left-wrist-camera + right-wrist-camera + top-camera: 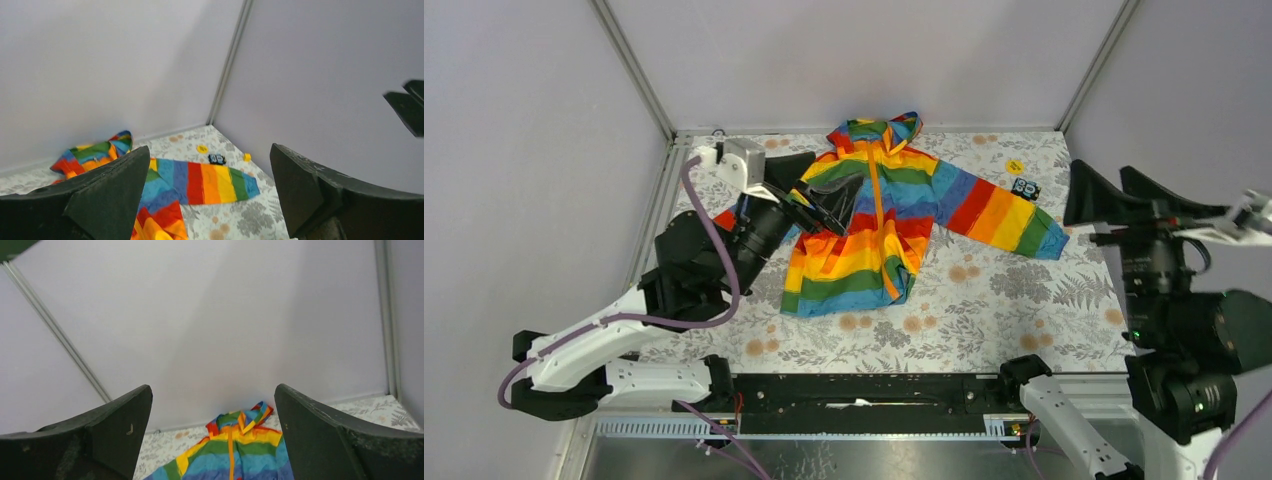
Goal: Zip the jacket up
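The rainbow-striped hooded jacket (874,220) lies flat in the middle of the floral table, hood at the far side. Its orange zipper (876,195) runs down the front, and the lower hem looks rumpled. My left gripper (829,205) is open and empty, hovering over the jacket's left chest and sleeve. In the left wrist view (207,192) the outstretched sleeve (210,182) shows between the jaws. My right gripper (1102,175) is open and empty, raised at the table's right edge, clear of the jacket. The right wrist view (212,425) looks at the hood and zipper (230,450).
A yellow disc (1014,167) and a small black-and-blue toy (1025,188) lie just beyond the jacket's right sleeve. A small yellow cube (247,157) sits near them. Grey walls close off the back and both sides. A black rail (864,390) runs along the near edge.
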Available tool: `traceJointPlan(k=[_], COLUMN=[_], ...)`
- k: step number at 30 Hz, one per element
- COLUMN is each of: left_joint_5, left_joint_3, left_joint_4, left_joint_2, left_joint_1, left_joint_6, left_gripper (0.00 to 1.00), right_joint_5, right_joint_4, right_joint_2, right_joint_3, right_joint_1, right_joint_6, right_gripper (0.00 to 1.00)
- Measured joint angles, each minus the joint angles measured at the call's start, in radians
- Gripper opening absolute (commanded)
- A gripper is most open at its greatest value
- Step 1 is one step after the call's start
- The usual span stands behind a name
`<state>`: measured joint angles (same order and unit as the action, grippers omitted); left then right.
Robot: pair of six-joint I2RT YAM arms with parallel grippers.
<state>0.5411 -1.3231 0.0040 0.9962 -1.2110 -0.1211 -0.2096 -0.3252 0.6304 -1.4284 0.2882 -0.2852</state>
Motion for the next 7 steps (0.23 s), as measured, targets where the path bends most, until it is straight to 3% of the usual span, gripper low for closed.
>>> traceJointPlan(k=[7], left_joint_5=[0.035], left_joint_3=[-0.069], left_joint_4=[0.035], left_joint_2=[0.0], left_joint_1=[0.0], left_joint_6=[0.073], left_gripper=[0.99], right_joint_5=[-0.092], right_joint_4=[0.095], right_joint_2=[-0.174], right_joint_3=[0.106], right_joint_1=[0.0], right_joint_6=[0.018], right_gripper=[0.98])
